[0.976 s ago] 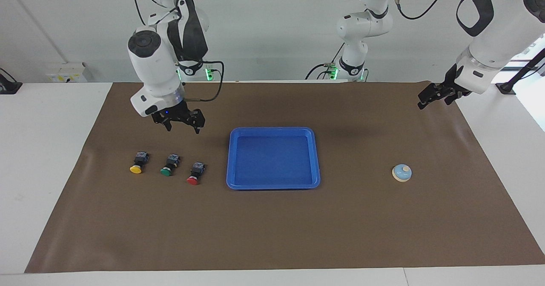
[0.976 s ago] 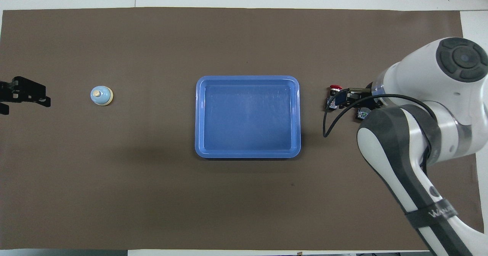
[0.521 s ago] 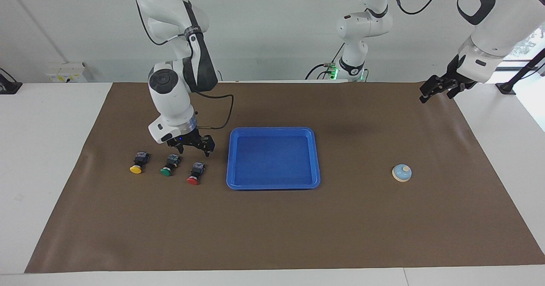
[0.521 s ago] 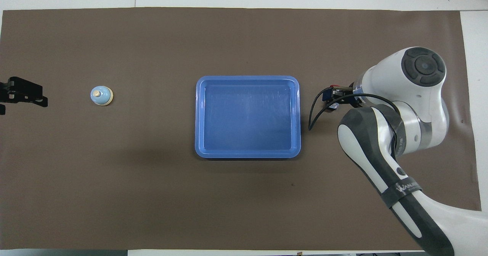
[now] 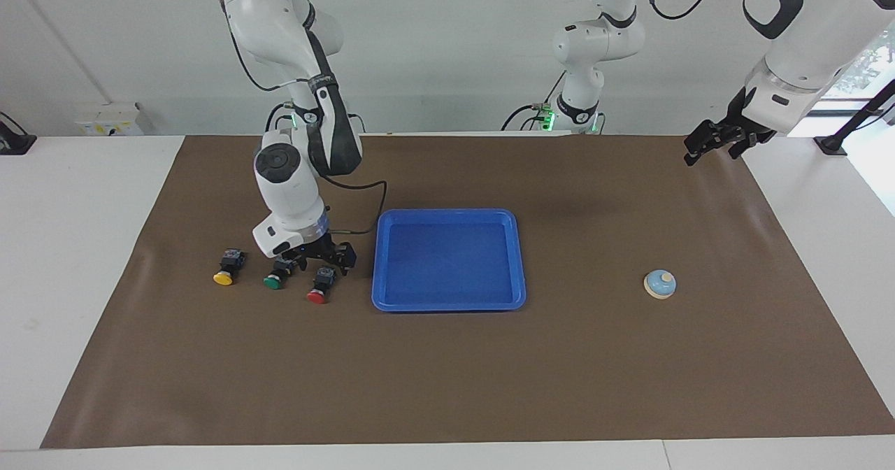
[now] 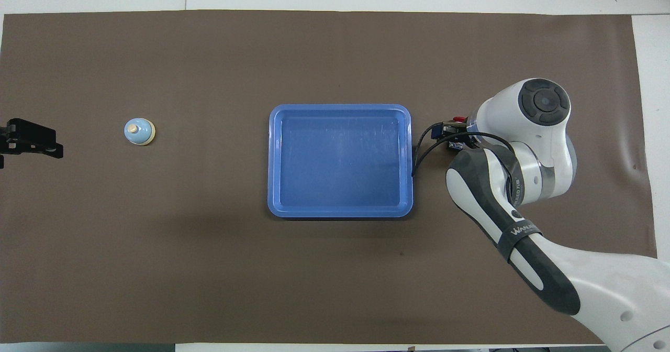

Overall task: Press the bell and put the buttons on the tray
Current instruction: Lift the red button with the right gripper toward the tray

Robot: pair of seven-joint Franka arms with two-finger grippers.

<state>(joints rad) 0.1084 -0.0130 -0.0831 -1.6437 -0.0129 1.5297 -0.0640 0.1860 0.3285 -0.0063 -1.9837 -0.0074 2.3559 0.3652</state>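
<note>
Brown mat covers the table, and the blue tray sits dead centre of the facing view, nothing in it. Lower left of centre there, the three buttons lie in a row beside the tray: yellow button outermost, green button in the middle, red button closest to the tray, all on the mat, none on the tray. Over at the right of that view, the bell stands alone, well apart from everything.

The right arm drops in from the upper left of the facing view, forearm nearly vertical, wrist pointing straight down. Its right gripper is right down at the red button, fingers spread wide with the black body of the button between them; the jaws are apart, not clamped, and whether a finger touches it I cannot tell. The green button sits just beside the gripper, a tight neighbour on that side, and the tray rim is close on the other. In the overhead view the arm's white elbow covers most of the row; only the red cap peeks out at centre right.

The left gripper hangs in the upper right of the facing view, over the mat's corner, jaws open, holding nothing, waiting, with the bell well below it in the frame.
</note>
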